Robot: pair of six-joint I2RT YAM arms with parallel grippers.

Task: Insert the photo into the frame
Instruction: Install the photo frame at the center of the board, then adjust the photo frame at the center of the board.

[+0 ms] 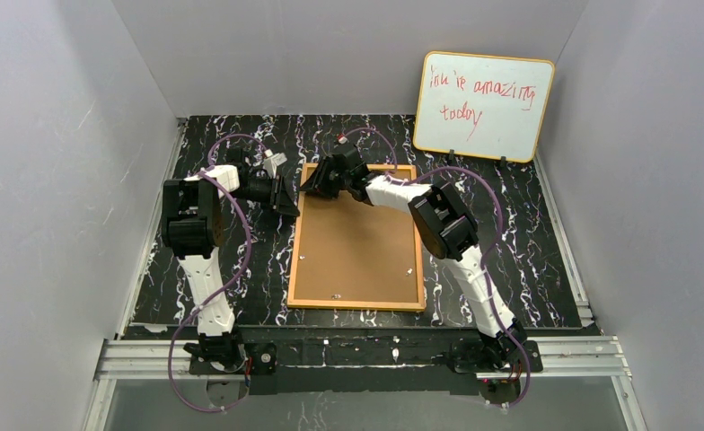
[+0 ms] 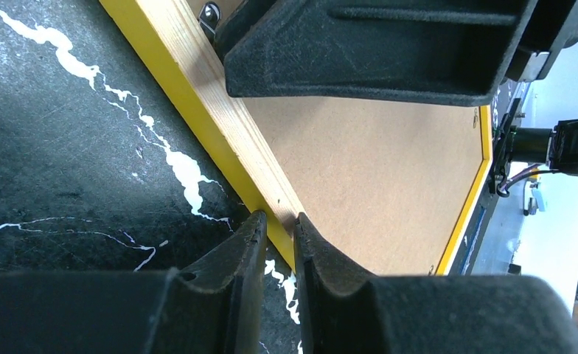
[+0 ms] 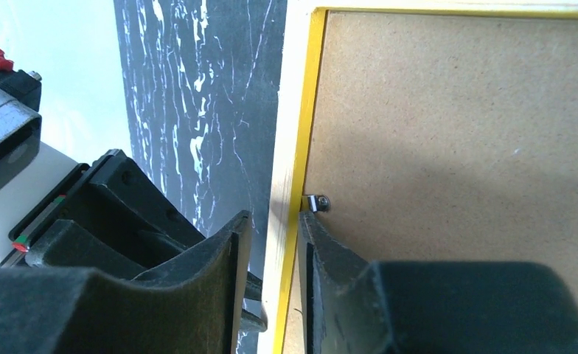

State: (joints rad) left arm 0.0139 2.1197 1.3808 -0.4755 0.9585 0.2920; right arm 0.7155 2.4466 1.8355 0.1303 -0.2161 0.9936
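- The left gripper sits at the left long rail of the frame, toward the far left corner. Its jaws are nearly closed and pinch the rail, one fingertip on the outer yellow edge and one on the inner wood edge.
- There are two arms, and there is one frame.
- The frame lies flat on the black marbled table, between the arms. It is back-side up, with the orange-wood rim on top and the yellow front rim facing down.
- Its long axis runs straight away from the arm bases, with one short end near them and the other toward the back wall.
- One brown backing board fills the frame's opening.
- The right gripper straddles the left long rail, just beside a small metal tab. The jaws stand a narrow way apart; I cannot tell whether they are squeezing the rail.
- One whiteboard with red writing leans at the far right, well apart from the frame.
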